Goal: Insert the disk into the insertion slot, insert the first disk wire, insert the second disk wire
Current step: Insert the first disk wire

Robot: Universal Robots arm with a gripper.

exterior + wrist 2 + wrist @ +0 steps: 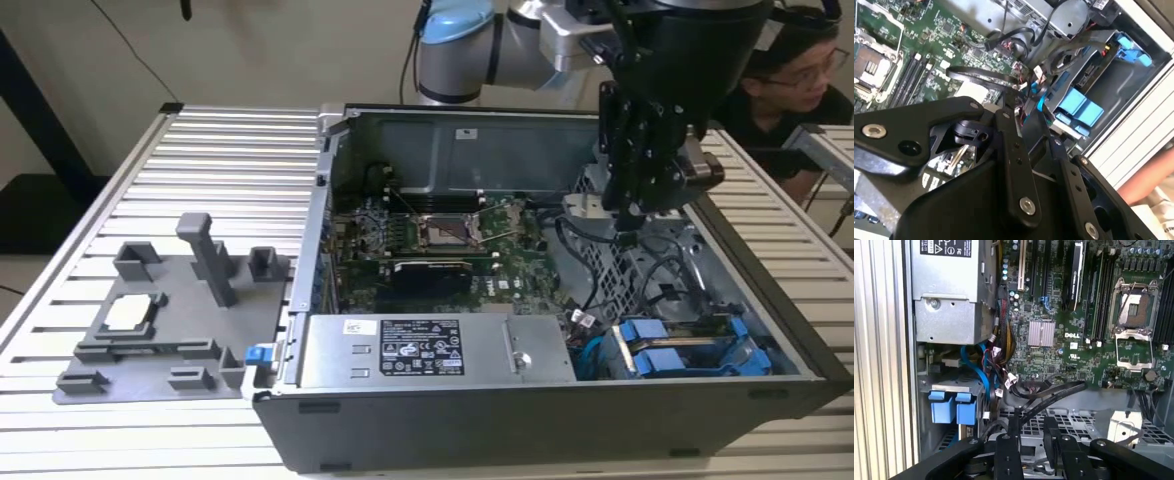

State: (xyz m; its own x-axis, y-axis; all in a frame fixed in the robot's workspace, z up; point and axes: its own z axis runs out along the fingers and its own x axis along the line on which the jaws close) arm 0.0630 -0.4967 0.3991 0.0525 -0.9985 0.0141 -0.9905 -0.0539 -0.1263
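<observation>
Grey computer case (pixel 534 425) lies open on a slatted tabletop (pixel 227 160). The black hand (pixel 627 212) hangs inside it, over the perforated cage (pixel 607 270), close to black cables (pixel 1054 392). It is partly open. The disk (pixel 663 360), in its blue carrier, sits in the insertion slot (pixel 954 386) on the exterior view's right, beside the power supply (pixel 414 350).
</observation>
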